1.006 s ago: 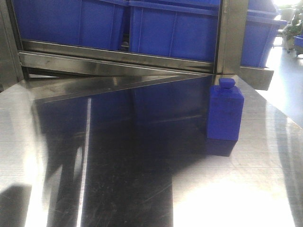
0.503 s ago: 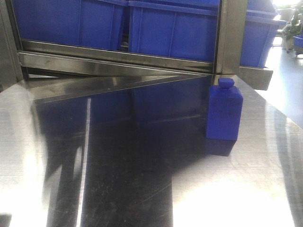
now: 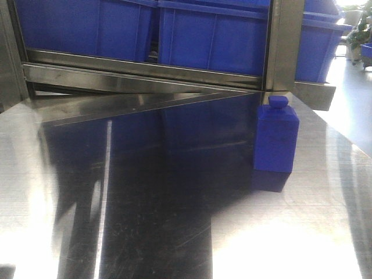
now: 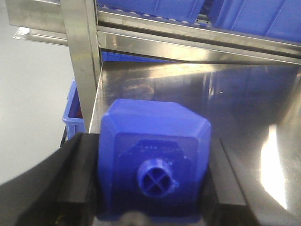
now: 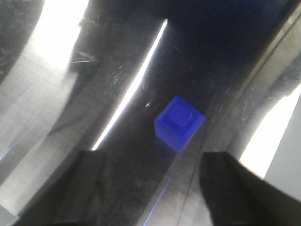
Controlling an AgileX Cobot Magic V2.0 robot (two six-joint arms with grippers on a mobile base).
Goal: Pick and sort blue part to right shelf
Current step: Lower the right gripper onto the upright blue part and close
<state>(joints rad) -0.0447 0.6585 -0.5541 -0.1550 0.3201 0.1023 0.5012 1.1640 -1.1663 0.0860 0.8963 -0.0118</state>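
Note:
A blue part [image 3: 276, 142] stands upright on the steel table [image 3: 174, 232] at the right, close to a post of the steel shelf [image 3: 145, 71] that holds large blue bins [image 3: 212, 38]. Neither gripper shows in the front view. Looking down, the right wrist view has this kind of blue part [image 5: 179, 121] on the table, ahead of my open right gripper [image 5: 153, 157] and not between its fingers. My left gripper [image 4: 153, 146] is shut on another blue part [image 4: 150, 122], knob end toward the camera, with a black finger pressed on each side.
A shelf post [image 4: 80, 61] rises at the table's left edge, with floor and a blue bin [image 4: 70, 113] below it. The shelf's front rail [image 4: 197, 47] runs along the back of the table. At far right there is open floor [image 3: 357, 110].
The dark shadow at the bottom left corner of the front view has shrunk. The standing blue part has not moved.

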